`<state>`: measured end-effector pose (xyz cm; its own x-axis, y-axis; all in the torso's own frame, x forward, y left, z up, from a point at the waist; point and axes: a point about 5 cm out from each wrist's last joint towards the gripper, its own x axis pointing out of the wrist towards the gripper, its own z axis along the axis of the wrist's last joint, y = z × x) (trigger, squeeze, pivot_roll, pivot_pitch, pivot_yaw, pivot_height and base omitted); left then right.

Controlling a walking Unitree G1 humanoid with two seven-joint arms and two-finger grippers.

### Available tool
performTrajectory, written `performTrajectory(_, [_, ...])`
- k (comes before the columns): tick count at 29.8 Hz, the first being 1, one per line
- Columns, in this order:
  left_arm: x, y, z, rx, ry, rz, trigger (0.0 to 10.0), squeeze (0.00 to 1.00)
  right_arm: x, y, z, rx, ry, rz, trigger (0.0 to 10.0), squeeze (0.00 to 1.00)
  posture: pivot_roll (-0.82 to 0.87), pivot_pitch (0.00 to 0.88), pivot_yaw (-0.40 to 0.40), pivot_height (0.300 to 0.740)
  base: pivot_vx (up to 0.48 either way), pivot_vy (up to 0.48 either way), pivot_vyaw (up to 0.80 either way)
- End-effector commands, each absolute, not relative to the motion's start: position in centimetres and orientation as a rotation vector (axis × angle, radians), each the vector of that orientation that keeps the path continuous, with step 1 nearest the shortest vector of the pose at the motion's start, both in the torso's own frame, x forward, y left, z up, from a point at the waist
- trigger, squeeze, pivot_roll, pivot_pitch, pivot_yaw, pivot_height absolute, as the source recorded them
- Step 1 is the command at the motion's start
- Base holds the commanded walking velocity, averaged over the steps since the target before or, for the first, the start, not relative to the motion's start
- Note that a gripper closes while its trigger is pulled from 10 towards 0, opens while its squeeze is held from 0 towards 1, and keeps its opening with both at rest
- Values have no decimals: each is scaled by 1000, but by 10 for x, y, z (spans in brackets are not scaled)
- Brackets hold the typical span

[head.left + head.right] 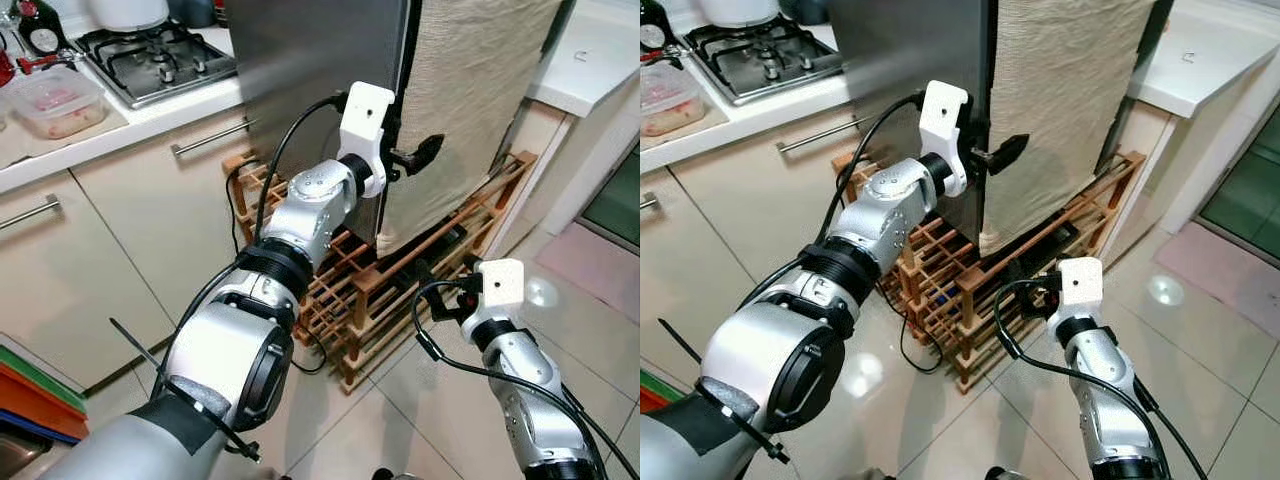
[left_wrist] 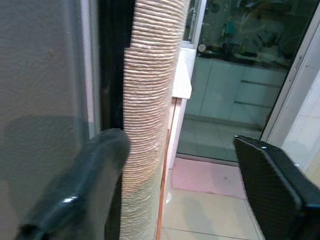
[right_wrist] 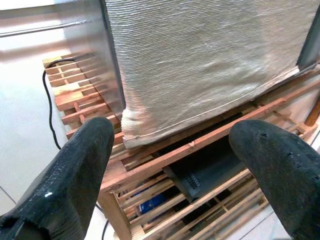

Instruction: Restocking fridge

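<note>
The left gripper [image 2: 180, 185], its 2 black fingers spread, straddles the edge of the beige woven cloth [image 1: 480, 110] covering the grey steel fridge [image 1: 310, 70]. The right gripper [image 3: 185, 165], jaws also spread, hangs before the brown wooden slatted rack [image 3: 165, 165].

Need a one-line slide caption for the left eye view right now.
Left gripper open at the edge of the cloth-covered fridge door, above the wooden rack; right gripper open, held low.

Head eyes look down; wrist cameras closely face the fridge [image 1: 300, 70].
</note>
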<state>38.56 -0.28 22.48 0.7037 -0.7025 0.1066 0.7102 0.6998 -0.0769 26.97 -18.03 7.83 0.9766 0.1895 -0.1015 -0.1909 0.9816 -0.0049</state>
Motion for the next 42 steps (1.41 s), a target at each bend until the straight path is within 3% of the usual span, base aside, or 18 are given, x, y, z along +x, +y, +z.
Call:
performTrajectory(1, [386, -8, 242, -95, -127, -803, 0, 0, 273, -177, 85, -17, 81, 202, 10000, 0, -129, 48, 39, 740, 0, 0, 0])
performTrajectory(12, [382, -13, 242, -77, -146, -844, 0, 0, 273, -174, 84, -17, 86, 207, 10000, 0, -127, 40, 42, 740, 0, 0, 0])
performTrajectory(21, [365, -36, 258, -180, -201, -981, 0, 0, 271, -173, 81, -20, 91, 210, 10000, 0, -124, 35, 39, 740, 0, 0, 0])
performTrajectory(22, [365, -35, 259, -164, -206, -972, 4627, 0, 271, -173, 80, -19, 92, 211, 10000, 0, -124, 36, 39, 740, 0, 0, 0])
performTrajectory(25, [365, -35, 259, -152, -209, -965, 4627, 0, 271, -173, 80, -19, 92, 211, 10000, 0, -123, 37, 39, 740, 0, 0, 0])
performTrajectory(26, [367, -32, 259, -138, -214, -943, 10000, 0, 272, -173, 79, -20, 95, 212, 10000, 0, -123, 37, 38, 740, 0, 0, 0])
performTrajectory(35, [371, -20, 264, -66, -253, -873, 10000, 0, 271, -173, 76, -21, 106, 216, 10000, 0, -123, 39, 33, 740, 0, 0, 0])
performTrajectory(36, [374, -17, 265, -58, -255, -852, 10000, 427, 271, -173, 76, -21, 107, 216, 10000, 0, -124, 38, 32, 740, 0, 0, 0])
performTrajectory(37, [376, -14, 265, -50, -254, -837, 10000, 922, 271, -173, 76, -21, 108, 217, 10000, 0, -124, 38, 32, 740, 0, 0, 0])
performTrajectory(39, [377, -13, 265, -45, -253, -826, 10000, 922, 271, -173, 76, -21, 109, 217, 10000, 0, -124, 38, 32, 740, 0, 0, 0])
performTrajectory(40, [379, -10, 263, -25, -251, -811, 10000, 1000, 271, -173, 76, -22, 109, 218, 10000, 0, -123, 38, 31, 740, 0, 0, 0])
performTrajectory(42, [388, 2, 258, 22, -227, -729, 10000, 1000, 273, -174, 76, -23, 111, 216, 10000, 0, -125, 38, 33, 740, 0, 0, 0])
